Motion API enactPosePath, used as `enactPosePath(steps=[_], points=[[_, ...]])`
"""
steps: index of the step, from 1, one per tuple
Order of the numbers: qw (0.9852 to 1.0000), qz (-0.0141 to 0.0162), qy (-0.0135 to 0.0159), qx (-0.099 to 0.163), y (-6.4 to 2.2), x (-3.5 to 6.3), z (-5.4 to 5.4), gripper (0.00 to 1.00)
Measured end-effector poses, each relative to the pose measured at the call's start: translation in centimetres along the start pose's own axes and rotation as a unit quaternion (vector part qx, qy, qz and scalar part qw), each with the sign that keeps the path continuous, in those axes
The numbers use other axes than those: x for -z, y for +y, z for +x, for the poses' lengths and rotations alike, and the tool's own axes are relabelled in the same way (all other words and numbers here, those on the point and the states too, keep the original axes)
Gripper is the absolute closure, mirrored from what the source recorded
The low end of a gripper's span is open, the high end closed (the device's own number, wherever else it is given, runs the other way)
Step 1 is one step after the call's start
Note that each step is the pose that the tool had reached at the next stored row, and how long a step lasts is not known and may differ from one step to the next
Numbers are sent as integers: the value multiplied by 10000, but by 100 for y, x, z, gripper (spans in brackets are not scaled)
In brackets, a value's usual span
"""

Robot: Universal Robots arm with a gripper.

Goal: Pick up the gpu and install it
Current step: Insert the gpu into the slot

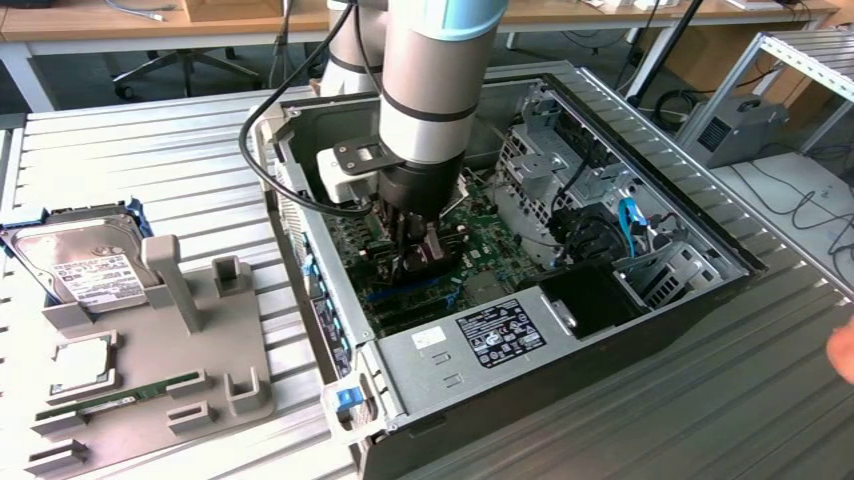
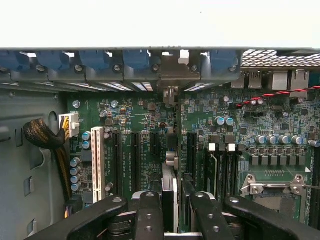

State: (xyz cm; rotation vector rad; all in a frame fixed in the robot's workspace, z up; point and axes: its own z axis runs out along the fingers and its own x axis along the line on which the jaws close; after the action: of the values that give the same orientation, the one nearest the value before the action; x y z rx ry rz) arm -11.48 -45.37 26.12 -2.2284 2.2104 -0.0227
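Observation:
Inside the open computer case [image 1: 674, 195], my gripper [image 1: 407, 245] hangs low over the green motherboard [image 1: 474, 225]. It is shut on the gpu [image 1: 400, 258], a dark card held upright between the fingers. In the wrist view the gpu [image 2: 169, 186] is seen edge-on, running between the black fingers [image 2: 149, 215] toward the case's rear wall. It sits along the black expansion slots [image 2: 136, 155], and its silver end bracket [image 2: 170, 75] lies among the blue slot clips [image 2: 135, 59]. Whether the card's edge sits in a slot is hidden.
A grey parts fixture [image 1: 147, 380] left of the case holds a silver hard drive [image 1: 80, 265], a processor [image 1: 83, 365] and a RAM stick [image 1: 120, 398]. The power supply [image 1: 494, 335], drive cage [image 1: 547, 170] and cables [image 2: 40, 135] crowd the case. A hand [image 1: 843, 352] shows at the exterior view's right.

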Motion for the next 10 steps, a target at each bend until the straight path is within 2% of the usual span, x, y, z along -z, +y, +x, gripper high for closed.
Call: enactPosePath(steps=[10], points=[[10000,1,-7,87,1,-12,-6,74]])
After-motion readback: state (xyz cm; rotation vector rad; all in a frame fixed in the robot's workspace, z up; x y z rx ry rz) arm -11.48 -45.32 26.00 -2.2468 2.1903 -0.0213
